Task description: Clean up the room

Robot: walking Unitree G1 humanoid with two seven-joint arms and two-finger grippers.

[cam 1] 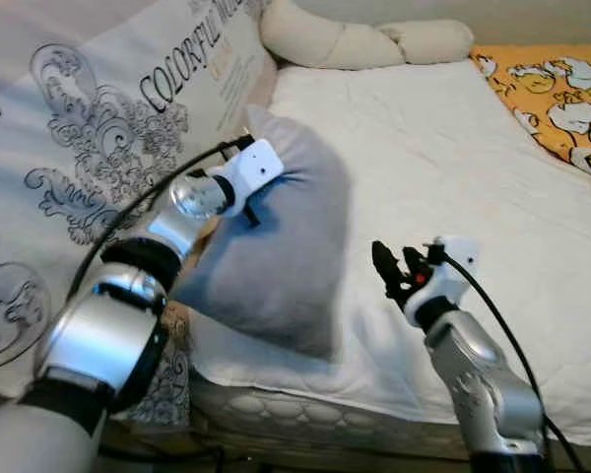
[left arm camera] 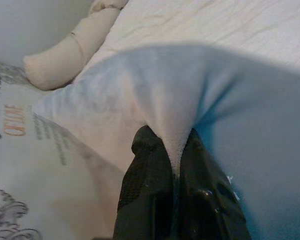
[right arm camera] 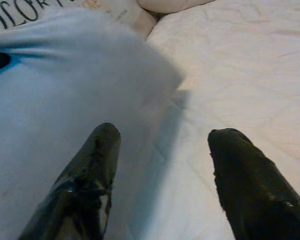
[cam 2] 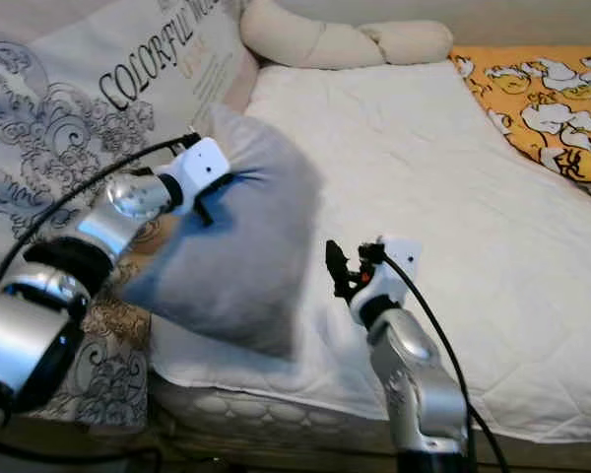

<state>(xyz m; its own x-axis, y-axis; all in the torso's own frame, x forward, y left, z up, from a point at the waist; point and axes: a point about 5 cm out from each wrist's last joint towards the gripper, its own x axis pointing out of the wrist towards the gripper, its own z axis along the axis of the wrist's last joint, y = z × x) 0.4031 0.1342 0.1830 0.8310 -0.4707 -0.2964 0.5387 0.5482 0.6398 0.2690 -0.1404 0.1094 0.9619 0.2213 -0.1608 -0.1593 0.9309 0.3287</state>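
Note:
A grey pillow [cam 1: 291, 246] hangs over the left edge of the white bed [cam 1: 453, 168], lifted off the sheet. My left gripper [left arm camera: 174, 155] is shut on a fold of the pillow's fabric near its upper left corner [cam 1: 251, 202]. My right gripper [cam 1: 394, 271] hovers just right of the pillow's lower part, above the sheet. Its two black fingers [right arm camera: 97, 165] stand open with nothing between them, and the pillow [right arm camera: 65, 100] lies close in front of them.
A large white printed cushion [cam 1: 108, 128] leans along the bed's left side. A long cream bolster [cam 1: 355, 39] lies at the head of the bed. An orange cartoon-print blanket [cam 1: 561, 94] covers the far right. The mattress front edge [cam 1: 305, 404] is below the pillow.

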